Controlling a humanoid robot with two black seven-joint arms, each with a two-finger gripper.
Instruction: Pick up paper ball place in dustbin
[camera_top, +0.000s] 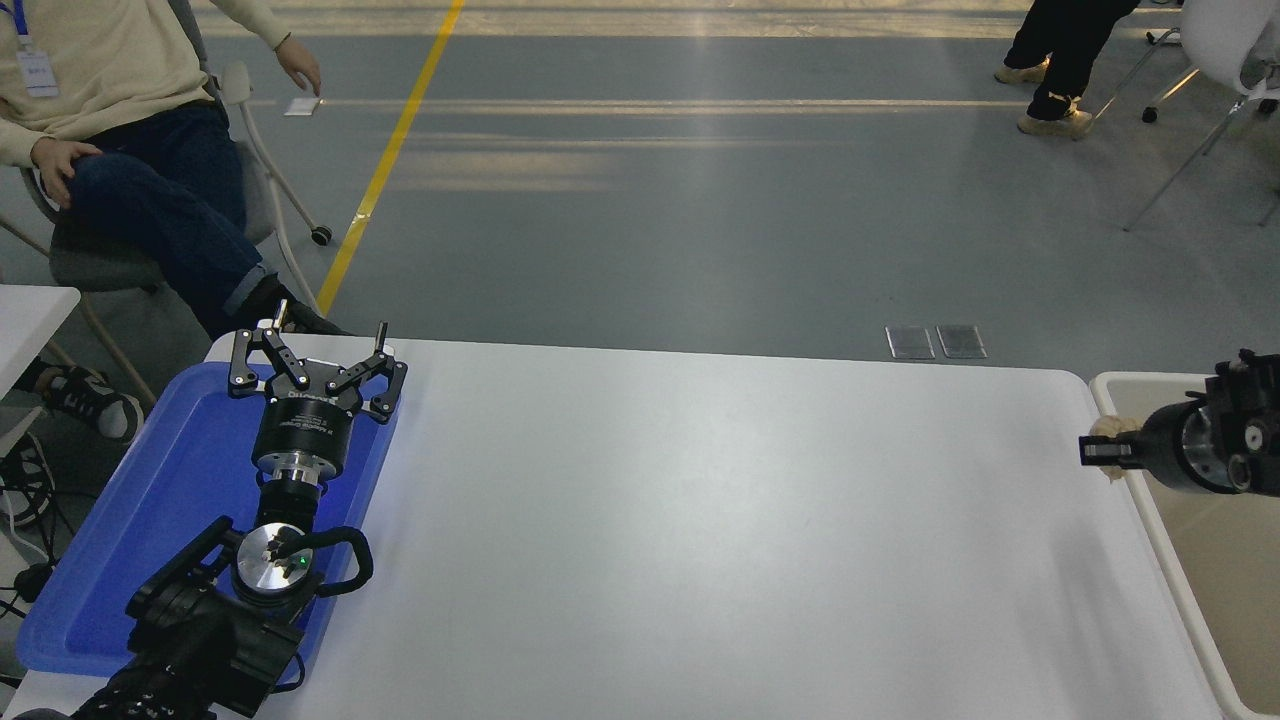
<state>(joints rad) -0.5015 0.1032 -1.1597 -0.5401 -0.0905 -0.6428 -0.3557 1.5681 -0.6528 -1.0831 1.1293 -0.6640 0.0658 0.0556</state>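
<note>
My right gripper (1103, 450) comes in from the right edge, pointing left, and is shut on the paper ball (1110, 428), a small beige wad that shows above and below its fingers. It hangs in the air over the left rim of the dustbin (1150, 510), a large cream-rimmed bin with a beige inside at the table's right end. My left gripper (312, 352) is open and parked over the blue tray at the lower left.
The flat blue tray (130, 530) lies at the table's left end under the left arm. A person sits on a chair (110, 255) at the far left; another person's legs (1065, 60) show at the top right.
</note>
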